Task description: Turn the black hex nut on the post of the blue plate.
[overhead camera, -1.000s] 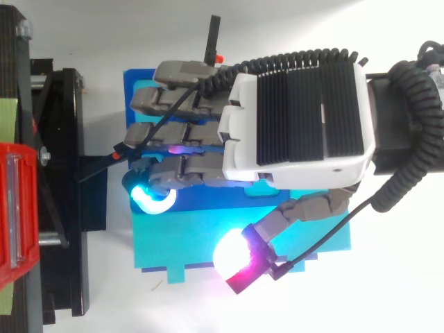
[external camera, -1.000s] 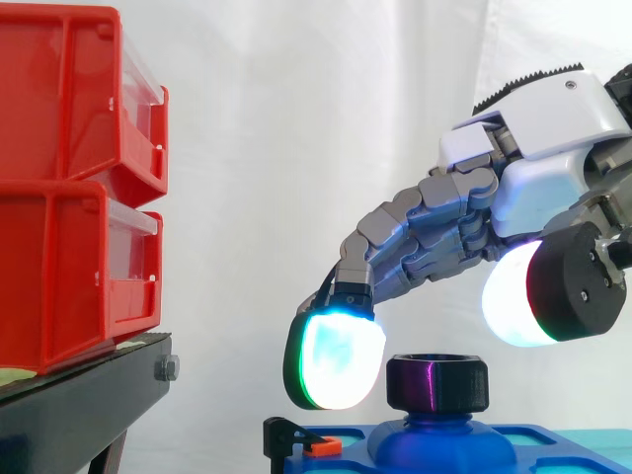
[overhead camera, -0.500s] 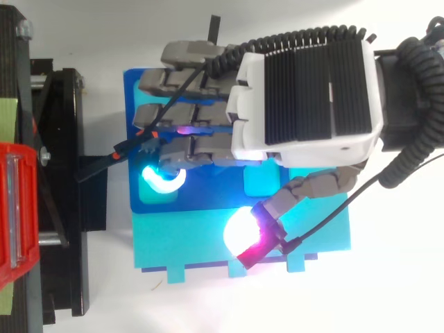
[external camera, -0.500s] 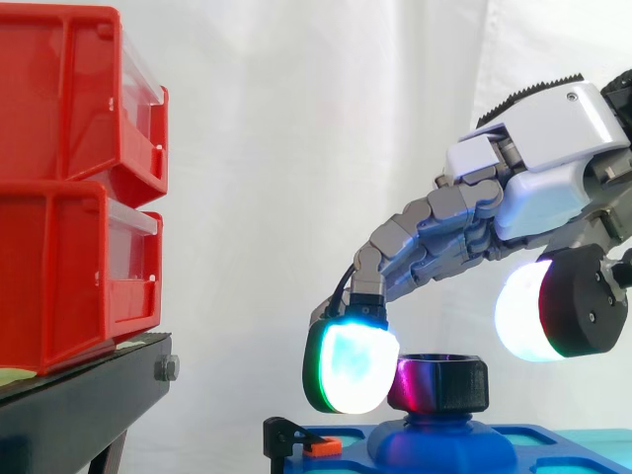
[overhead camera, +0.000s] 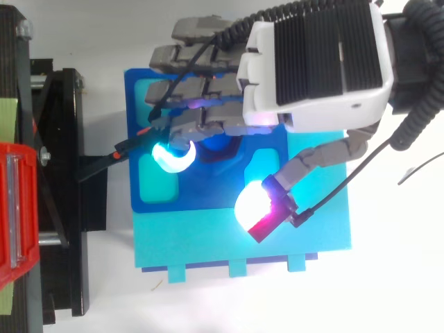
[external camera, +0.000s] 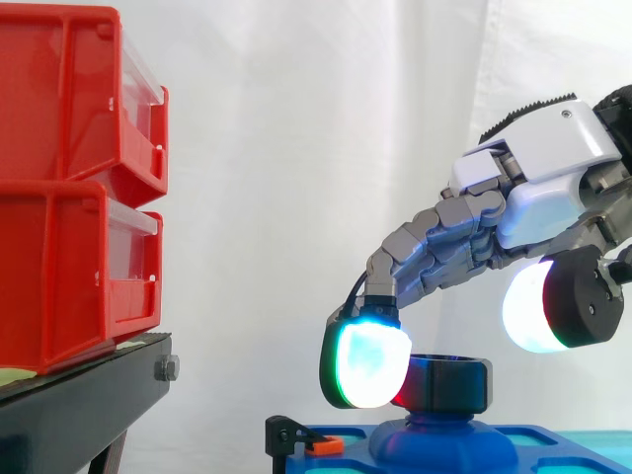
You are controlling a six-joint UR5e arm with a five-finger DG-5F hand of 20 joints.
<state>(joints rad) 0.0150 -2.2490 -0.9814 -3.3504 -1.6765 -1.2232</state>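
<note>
Hand (external camera: 553,188) is leaning in from the right edge, fingers arching down, one pad (external camera: 367,365) sitting just left of the nut (external camera: 456,385), thumb hanging wide, gripping nothing.

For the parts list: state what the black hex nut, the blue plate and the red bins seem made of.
Black hex nut: matte black with a dull sheen, plastic or coated metal, hard to tell. Blue plate: likely plastic, smooth, uniform colour, rounded moulded edges. Red bins: glossy plastic, with clear fronts.
</note>
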